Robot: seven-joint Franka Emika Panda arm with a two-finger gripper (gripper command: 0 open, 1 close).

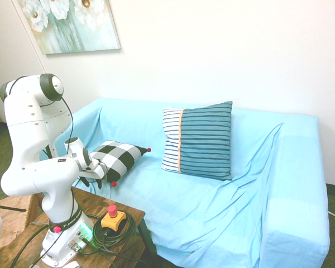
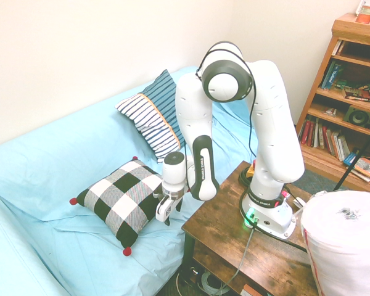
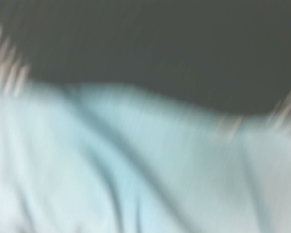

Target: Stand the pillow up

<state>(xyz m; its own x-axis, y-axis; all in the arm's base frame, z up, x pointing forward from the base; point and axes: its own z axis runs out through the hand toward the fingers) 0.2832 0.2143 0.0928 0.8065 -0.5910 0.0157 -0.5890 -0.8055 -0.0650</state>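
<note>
The black-and-white checked pillow [image 2: 124,199] with red pompoms at its corners lies flat on the light blue sofa cover, near the seat's front edge. It also shows in the first exterior view, where the pillow [image 1: 118,156] sits just beyond the arm. My gripper [image 2: 164,211] hangs at the pillow's edge on the side facing the wooden table, touching or nearly touching it. In the first exterior view the gripper [image 1: 99,172] is at the pillow's near corner. The wrist view is blurred: a dark patch of pillow [image 3: 160,48] above pale blue cloth.
A larger teal-and-white striped cushion [image 1: 198,139] with an orange line leans upright against the sofa back [image 1: 128,111]. The wooden table [image 2: 225,231] stands against the sofa front. A bookshelf [image 2: 348,92] is behind the arm, and a white roll [image 2: 348,243] sits close to the camera.
</note>
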